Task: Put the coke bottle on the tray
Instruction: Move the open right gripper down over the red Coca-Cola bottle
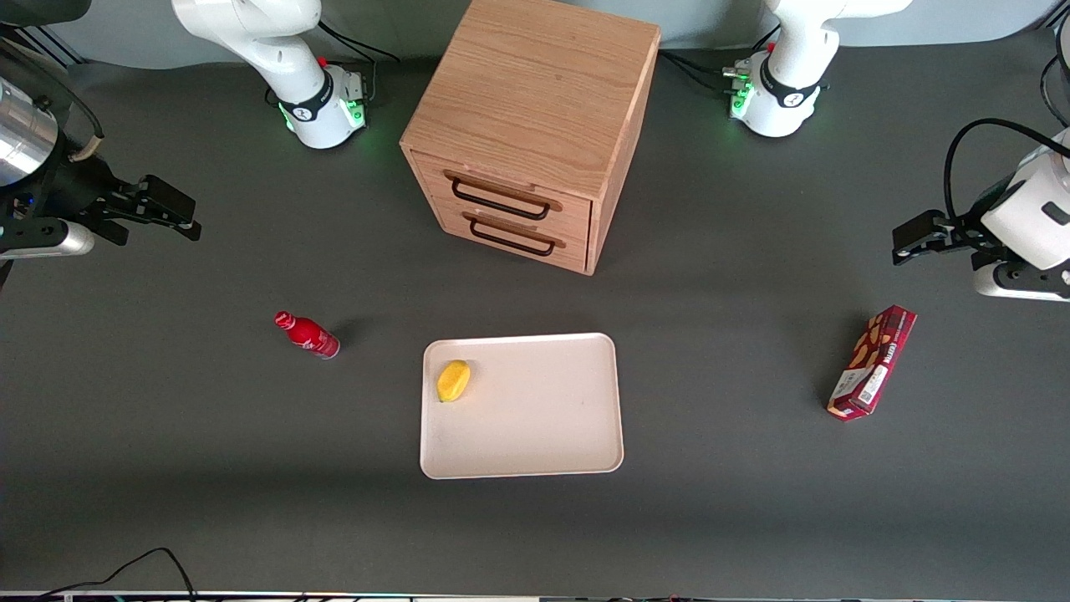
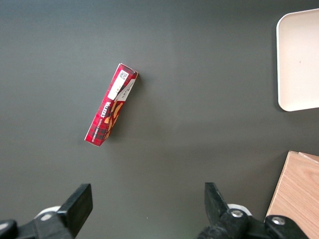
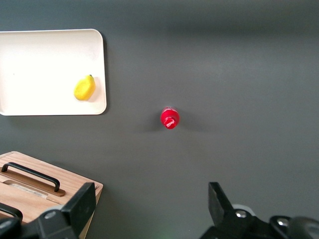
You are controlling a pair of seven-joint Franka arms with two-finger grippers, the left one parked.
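The right arm's hand (image 1: 167, 209) is hanging released above the tabletop (image 1: 167, 468) at the working arm's end, its two fingers spread apart in the wrist view and grasping nothing, well apart from the coke bottle (image 1: 308, 334). The coke bottle is standing upright on the bare tabletop, between the hand and the tray (image 1: 535, 435), nearer to the front camera than the hand and near the tray's short rim but not touching it; from the wrist it is showing mostly its red cap (image 3: 170, 118). It is looking small, light and stiff, with a smooth round body that is likely slippery and easy to tip, so a hold across the body just under the cap is seeming safest. A yellow lemon (image 1: 454, 380) is lying on the tray close to the rim facing the bottle, leaving most of the cream floor free. The wooden two-drawer cabinet (image 1: 535, 125) is standing farther from the front camera than the tray, and a maroon snack box (image 1: 872, 362) is lying toward the parked arm's end. The dark tabletop is looking flat and matte, giving plenty of room around the bottle
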